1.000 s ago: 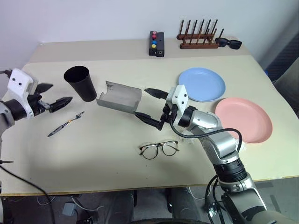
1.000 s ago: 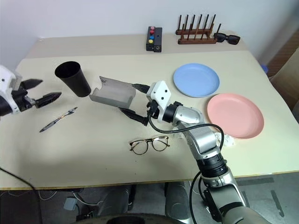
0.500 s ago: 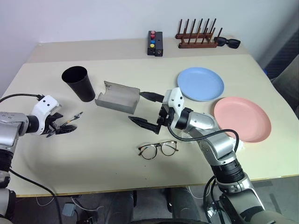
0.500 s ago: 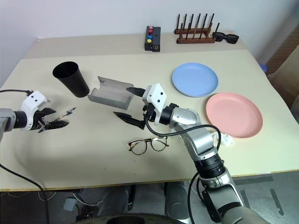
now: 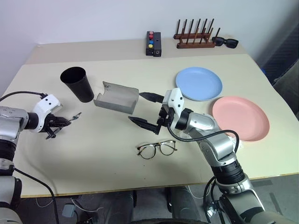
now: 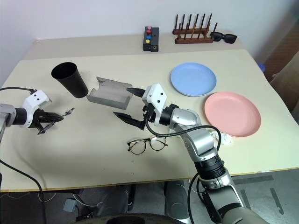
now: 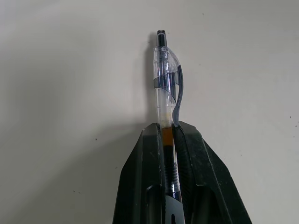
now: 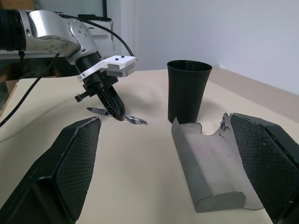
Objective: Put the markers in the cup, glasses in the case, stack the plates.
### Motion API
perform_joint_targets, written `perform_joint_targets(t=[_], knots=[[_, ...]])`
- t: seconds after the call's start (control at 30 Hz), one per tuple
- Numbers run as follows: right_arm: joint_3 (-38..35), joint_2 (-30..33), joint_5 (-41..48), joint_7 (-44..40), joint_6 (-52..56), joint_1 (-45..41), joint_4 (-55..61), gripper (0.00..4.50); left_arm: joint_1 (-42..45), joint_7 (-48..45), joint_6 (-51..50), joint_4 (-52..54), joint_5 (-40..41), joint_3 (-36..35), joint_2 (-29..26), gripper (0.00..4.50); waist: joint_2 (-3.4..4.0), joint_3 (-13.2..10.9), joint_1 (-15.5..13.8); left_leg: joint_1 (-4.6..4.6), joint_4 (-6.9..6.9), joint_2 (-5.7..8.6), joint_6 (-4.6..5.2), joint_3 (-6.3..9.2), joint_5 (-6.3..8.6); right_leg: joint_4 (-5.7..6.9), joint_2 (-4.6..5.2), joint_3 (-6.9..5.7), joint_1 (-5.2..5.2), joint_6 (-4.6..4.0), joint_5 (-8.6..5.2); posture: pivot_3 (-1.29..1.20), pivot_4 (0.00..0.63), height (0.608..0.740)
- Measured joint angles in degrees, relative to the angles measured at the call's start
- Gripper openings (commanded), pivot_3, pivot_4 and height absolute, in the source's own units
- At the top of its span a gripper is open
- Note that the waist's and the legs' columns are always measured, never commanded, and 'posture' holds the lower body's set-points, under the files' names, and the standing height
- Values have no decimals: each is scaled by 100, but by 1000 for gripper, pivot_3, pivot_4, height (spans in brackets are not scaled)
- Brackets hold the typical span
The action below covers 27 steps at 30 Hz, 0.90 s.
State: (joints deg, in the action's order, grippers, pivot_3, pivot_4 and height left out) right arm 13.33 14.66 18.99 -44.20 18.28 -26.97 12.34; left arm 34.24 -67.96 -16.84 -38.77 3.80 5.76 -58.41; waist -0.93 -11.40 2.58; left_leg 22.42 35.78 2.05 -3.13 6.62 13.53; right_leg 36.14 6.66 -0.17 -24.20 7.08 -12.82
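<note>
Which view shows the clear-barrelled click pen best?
Left wrist view: the clear-barrelled click pen with dark clip lies along the shut left tool, barrel and clip plain. In the eye views it is a thin sliver at that tool; the right wrist view shows it small and side-on.

Head stereo pair overhead; wrist views close, low over table (image 5: 117, 154).

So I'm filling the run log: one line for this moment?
left pincer: shut on clear-barrelled clip pen | right pincer: open, beside grey felt case | tall black plastic cup: upright
</note>
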Motion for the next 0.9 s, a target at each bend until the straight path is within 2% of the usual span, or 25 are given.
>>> perform_joint_targets(t=[0.2, 0.3, 0.4, 0.5, 0.63, 0.73, 0.9], knots=[[3, 10, 33, -36, 17, 14, 2, 4500, -761, -216, 14, 1013, 658, -699, 31, 79, -2, -1, -17, 12, 2, 0, 0, -3, 0, -2, 1, 5, -10, -1, 0, 0, 150, 739], [6, 9, 39, -70, 14, 18, 17, 4500, -1223, -277, -272, 2265, 1532, -1616, 148, 79, -3, -1, -24, 19, 6, -1, -1, -1, 0, -7, 4, 6, -12, -1, 1, 0, 150, 739], [3, -37, 38, -64, 0, 5, 16, 4500, -1021, 86, -542, 3171, 2319, -2319, 504, 79, -3, 0, -43, 18, 17, 0, -1, 2, 0, -5, 3, 5, -8, -1, 1, 0, 150, 739], [-3, -178, 28, 0, -88, -75, -27, 4500, -365, 945, -498, 3397, 2654, -2733, 1093, 79, -10, 4, -41, 13, 24, 0, -7, 3, -3, -1, 0, 4, -2, 0, 2, 0, 150, 739], [-60, -412, -62, 238, -379, -304, -176, 4500, 613, 2469, 352, 2855, 2015, -2694, 1780, 79, -12, 5, -21, 6, 23, 2, -16, 2, -8, 2, -2, 6, 2, -3, 6, 0, 150, 739], [-93, -558, -164, 460, -593, -465, -331, 4500, 1037, 3375, 1170, 2203, 1456, -2659, 2124, 79, -14, 7, -8, 5, 19, 2, -16, 0, -9, 1, -3, 6, 0, -4, 7, 0, 150, 739], [-174, -823, -265, 796, -766, -578, -541, 4500, 1286, 4203, 2336, 871, 800, -2451, 2541, 79, -14, 6, -26, 10, 20, 3, -17, 0, -9, 1, -2, 6, -2, -4, 8, 0, 150, 739]])
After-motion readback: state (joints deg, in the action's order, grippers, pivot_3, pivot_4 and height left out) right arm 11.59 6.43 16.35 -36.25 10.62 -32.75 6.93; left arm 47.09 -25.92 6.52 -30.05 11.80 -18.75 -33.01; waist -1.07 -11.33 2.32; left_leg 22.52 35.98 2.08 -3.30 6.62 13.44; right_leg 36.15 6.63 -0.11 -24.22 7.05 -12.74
